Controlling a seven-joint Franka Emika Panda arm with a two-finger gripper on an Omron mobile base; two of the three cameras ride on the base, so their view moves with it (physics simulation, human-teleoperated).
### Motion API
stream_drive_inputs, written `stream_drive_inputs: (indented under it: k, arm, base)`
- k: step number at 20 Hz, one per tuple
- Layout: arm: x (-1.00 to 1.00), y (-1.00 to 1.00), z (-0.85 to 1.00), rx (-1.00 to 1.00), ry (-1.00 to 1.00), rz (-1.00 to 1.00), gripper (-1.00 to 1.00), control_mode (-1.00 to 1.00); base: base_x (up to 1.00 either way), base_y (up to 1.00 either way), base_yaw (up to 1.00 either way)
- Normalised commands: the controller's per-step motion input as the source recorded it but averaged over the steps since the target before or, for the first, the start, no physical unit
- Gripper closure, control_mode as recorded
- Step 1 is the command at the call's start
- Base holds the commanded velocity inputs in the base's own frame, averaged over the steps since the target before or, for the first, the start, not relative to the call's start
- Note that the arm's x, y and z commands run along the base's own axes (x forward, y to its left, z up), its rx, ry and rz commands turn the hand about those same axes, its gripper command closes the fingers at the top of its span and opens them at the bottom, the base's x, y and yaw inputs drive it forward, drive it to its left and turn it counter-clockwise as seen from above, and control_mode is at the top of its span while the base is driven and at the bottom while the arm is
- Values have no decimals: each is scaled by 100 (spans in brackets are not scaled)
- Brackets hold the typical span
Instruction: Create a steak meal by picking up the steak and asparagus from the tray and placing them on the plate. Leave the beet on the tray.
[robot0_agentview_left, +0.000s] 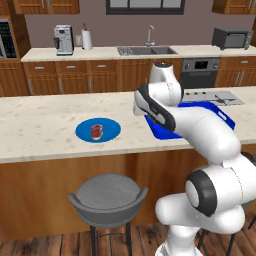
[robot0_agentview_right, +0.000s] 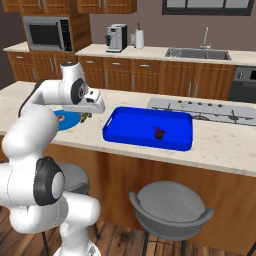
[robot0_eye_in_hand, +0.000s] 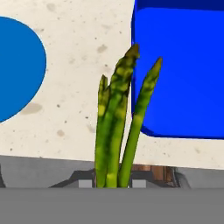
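Note:
The pinkish-red steak (robot0_agentview_left: 96, 130) lies on the round blue plate (robot0_agentview_left: 111, 131), left of the arm. In the right base view the dark maroon beet (robot0_agentview_right: 159, 133) sits inside the rectangular blue tray (robot0_agentview_right: 145, 141). My gripper (robot0_eye_in_hand: 113, 183) is shut on the asparagus (robot0_eye_in_hand: 117, 122), a bunch of green stalks pointing away from the hand. It hangs over bare counter between the plate (robot0_eye_in_hand: 17, 70) and the tray (robot0_eye_in_hand: 183, 78). From the right base the asparagus (robot0_agentview_right: 86, 117) shows just under the hand, beside the plate (robot0_agentview_right: 70, 121).
Grey stools (robot0_agentview_left: 107, 197) stand in front of the island counter (robot0_agentview_left: 40, 130). A cooktop (robot0_agentview_right: 200, 107) lies behind the tray. The back counter carries a coffee machine (robot0_agentview_left: 63, 40), a sink (robot0_agentview_left: 146, 50) and a toaster oven (robot0_agentview_left: 231, 38).

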Motion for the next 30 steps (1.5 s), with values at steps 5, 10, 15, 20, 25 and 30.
stream_drive_inputs:
  k: [5,10,15,20,25,30]
  arm:
    - [0,100,0,0,13,0,100,-100]
    - [18,85,-2,0,13,0,100,-100]
    - [46,64,-17,0,12,0,100,-100]
    - [51,43,-33,0,8,0,100,-100]
    - [38,15,-41,0,2,0,100,-100]
    - [33,0,-38,0,0,0,100,-100]
  base:
    - [0,0,0]
    - [0,0,0]
    - [0,0,0]
    - [0,0,0]
    - [0,0,0]
    - [0,0,0]
